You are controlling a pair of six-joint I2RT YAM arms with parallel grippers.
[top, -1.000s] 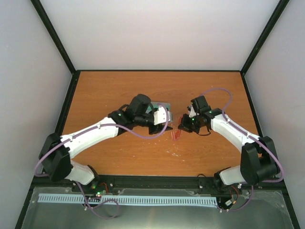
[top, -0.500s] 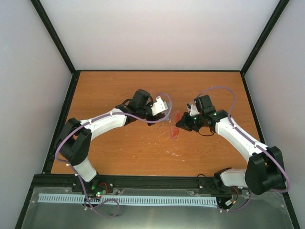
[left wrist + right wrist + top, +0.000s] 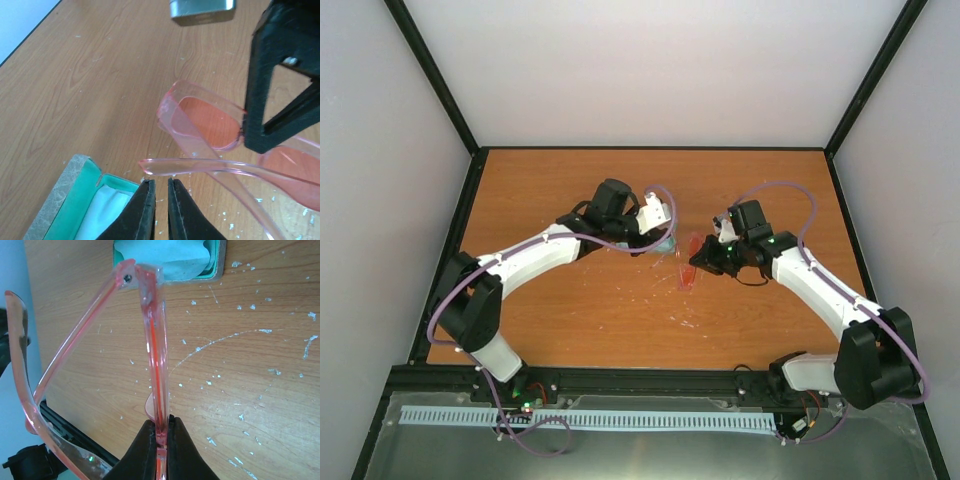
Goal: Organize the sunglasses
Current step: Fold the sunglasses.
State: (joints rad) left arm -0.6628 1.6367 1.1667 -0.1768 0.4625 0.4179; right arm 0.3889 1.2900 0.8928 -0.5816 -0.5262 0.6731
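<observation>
The sunglasses (image 3: 687, 272) are translucent pink-red with their arms unfolded. My right gripper (image 3: 699, 262) is shut on the front frame and holds them on edge over the table. In the right wrist view the frame (image 3: 155, 340) runs up from the gripper (image 3: 160, 432). My left gripper (image 3: 660, 238) is shut and empty. In the left wrist view its tips (image 3: 160, 184) sit just below the tip of one sunglasses arm (image 3: 165, 166), apart from it. The right gripper's black finger (image 3: 272, 100) sits at the bridge between the lenses.
The open grey case (image 3: 62, 192) with teal lining lies under my left gripper, and a light blue cloth (image 3: 107, 212) lies inside it. The case (image 3: 216, 260) and cloth (image 3: 165, 255) also show beyond the sunglasses in the right wrist view. White specks dot the wooden table (image 3: 550, 190).
My left gripper has moved a little away from me and its arm has swung its elbow inward. My right gripper, still holding the sunglasses, shifted slightly and has since stayed still.
</observation>
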